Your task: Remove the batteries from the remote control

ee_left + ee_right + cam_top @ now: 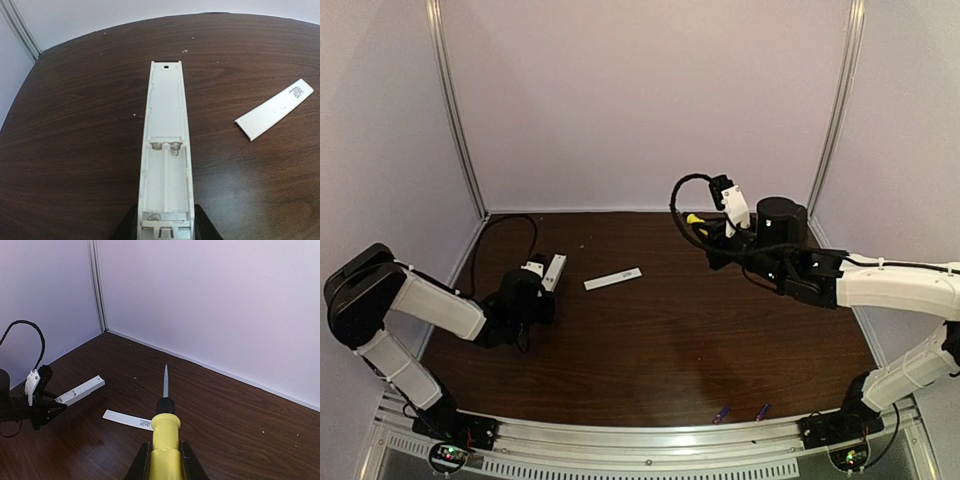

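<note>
Dark counter (660, 350) shows both batteries (721, 414) out, left end effector (165, 232) gripping the emptied remote control (165, 155), right end effector (165, 460) clenching the screwdriver (165, 432) clear

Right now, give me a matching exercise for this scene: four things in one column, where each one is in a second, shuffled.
1. remote control
2. screwdriver
3. cover strip
4. batteries

A. near table edge, between the arm bases
B. held by right gripper
C. loose on mid table
D. held by left gripper, compartment empty

Pairs: 1-D, 2-B, 3-C, 4-A
</note>
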